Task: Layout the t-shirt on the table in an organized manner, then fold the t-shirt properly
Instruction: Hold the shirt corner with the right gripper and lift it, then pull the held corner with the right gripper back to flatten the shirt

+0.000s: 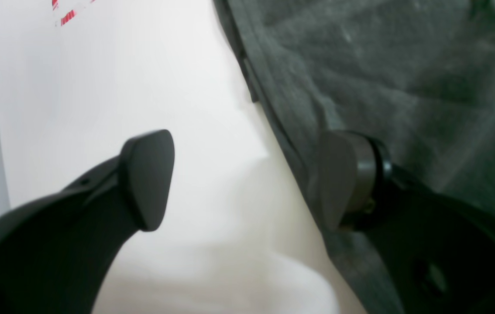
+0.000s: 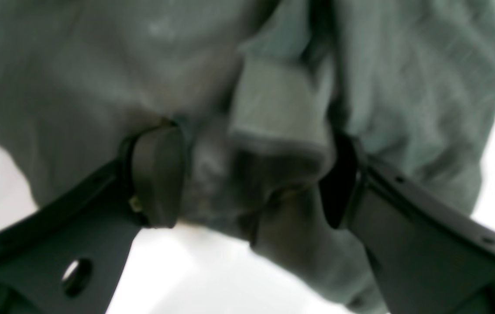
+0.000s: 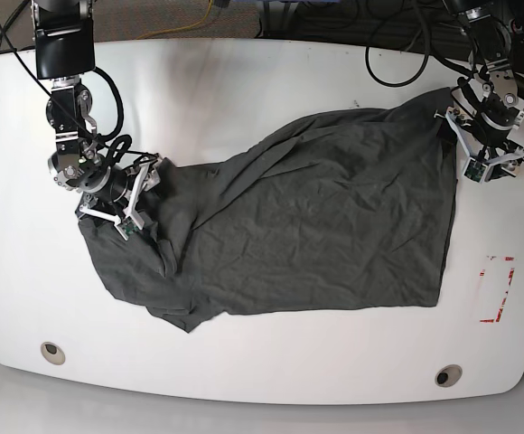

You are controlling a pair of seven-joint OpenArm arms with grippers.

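The dark grey t-shirt (image 3: 316, 235) was spread across the white table (image 3: 262, 371), and its surface was wrinkled, with a long raised fold running slantwise over the middle. On the side of the right tool (image 3: 137, 215), the cloth was bunched into ridges. The right tool was placed low over this bunched part, with its jaws apart and a standing ridge of cloth between them; whether the ridge was touched by both fingers could not be told, because the wrist view was blurred. The left tool (image 1: 247, 181) was held open above the opposite edge, where bare table was seen between its fingers.
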